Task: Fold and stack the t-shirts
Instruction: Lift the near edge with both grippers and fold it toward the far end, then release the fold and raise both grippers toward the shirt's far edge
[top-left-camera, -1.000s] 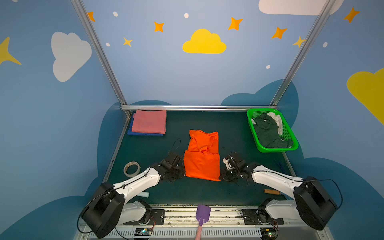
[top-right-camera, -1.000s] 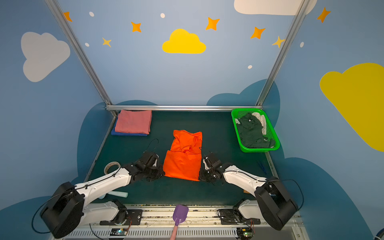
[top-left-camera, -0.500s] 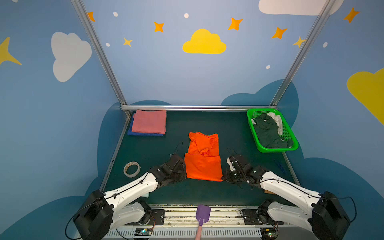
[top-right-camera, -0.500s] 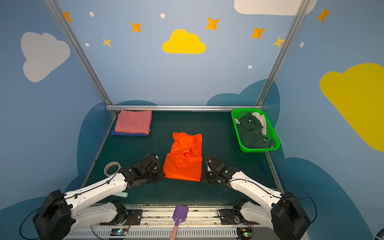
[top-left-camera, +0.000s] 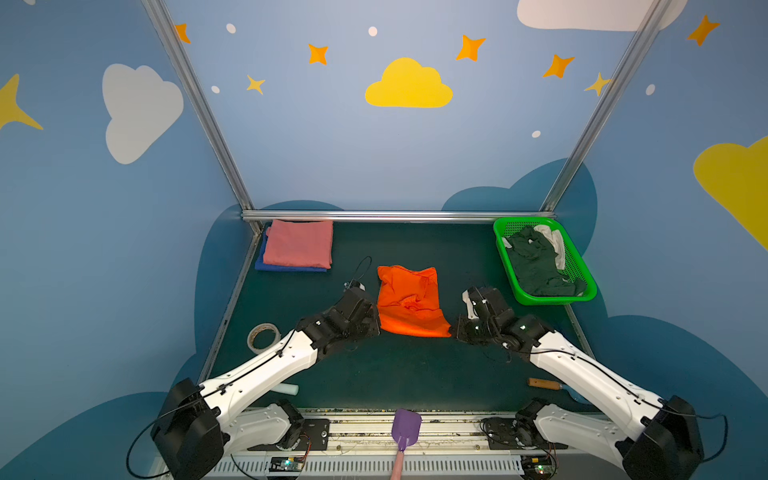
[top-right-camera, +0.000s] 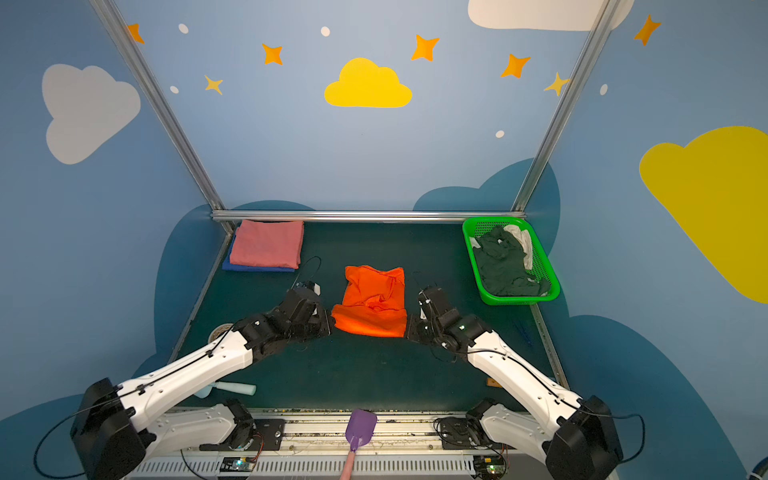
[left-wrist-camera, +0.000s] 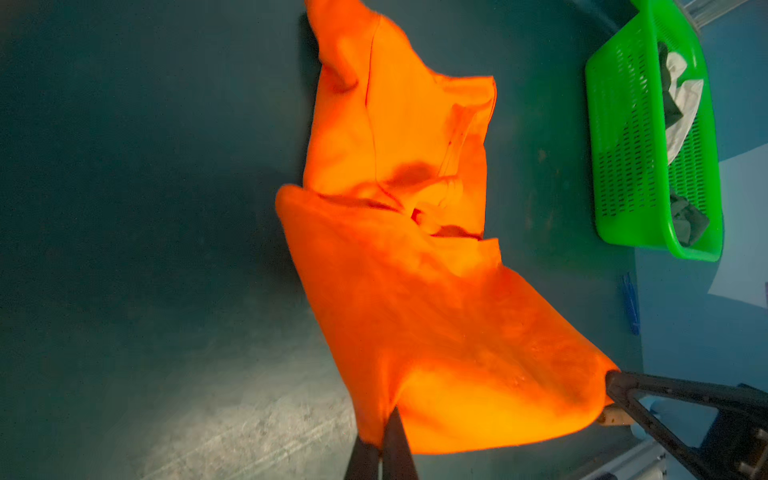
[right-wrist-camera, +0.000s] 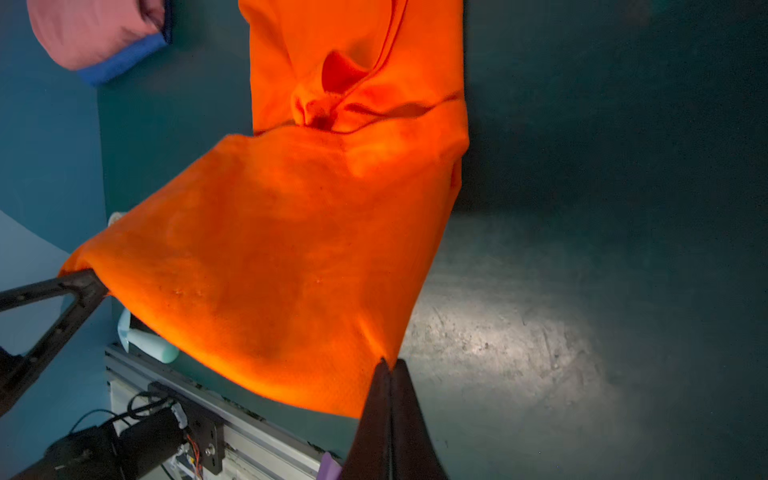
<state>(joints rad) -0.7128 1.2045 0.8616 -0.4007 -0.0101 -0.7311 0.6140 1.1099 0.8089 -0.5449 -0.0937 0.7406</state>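
The blue t-shirt (top-left-camera: 291, 269) is covered by the pink t-shirt (top-left-camera: 299, 248) (only an edge strip is seen). In a top view the tape roll (top-right-camera: 218, 331) is mostly hidden behind the left arm (top-right-camera: 187, 374). The orange t-shirt (right-wrist-camera: 291, 249) is cut off by the right wrist view's edge. The dark cloth (top-left-camera: 534, 266) in the basket (top-left-camera: 552, 300) cannot be identified.

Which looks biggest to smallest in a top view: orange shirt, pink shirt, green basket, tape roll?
In a top view:
1. green basket
2. orange t-shirt
3. pink t-shirt, though it lies farther back
4. tape roll
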